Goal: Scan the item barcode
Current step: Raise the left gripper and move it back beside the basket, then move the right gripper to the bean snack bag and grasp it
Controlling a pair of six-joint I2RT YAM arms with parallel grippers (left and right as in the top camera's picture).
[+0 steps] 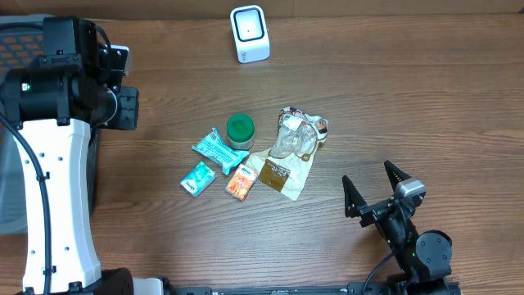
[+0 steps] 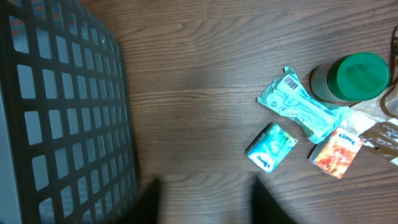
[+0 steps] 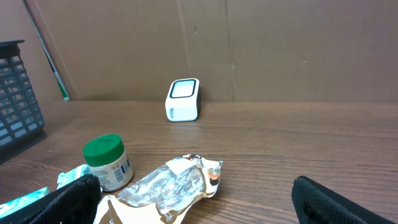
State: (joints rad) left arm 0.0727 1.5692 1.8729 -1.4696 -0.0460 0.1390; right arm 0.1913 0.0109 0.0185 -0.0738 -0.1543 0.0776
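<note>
Overhead: right gripper (image 1: 367,174) jaws spread wide, empty, low over the near right part of the brown wooden table (image 1: 409,82); left gripper (image 2: 205,190) fingers parted, nothing between them, hovering beside black mesh basket (image 2: 62,124); teal crinkled plastic packet (image 1: 218,147), barcode up, lies mid-table just beside green-lidded jar (image 1: 240,128); white boxy scanner (image 1: 250,33) well apart at far edge.

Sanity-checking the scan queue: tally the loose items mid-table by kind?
Green-lidded jar: 1
Small tissue packs: 2
Teal pouch: 1
Cream packet: 1
Total: 5
</note>
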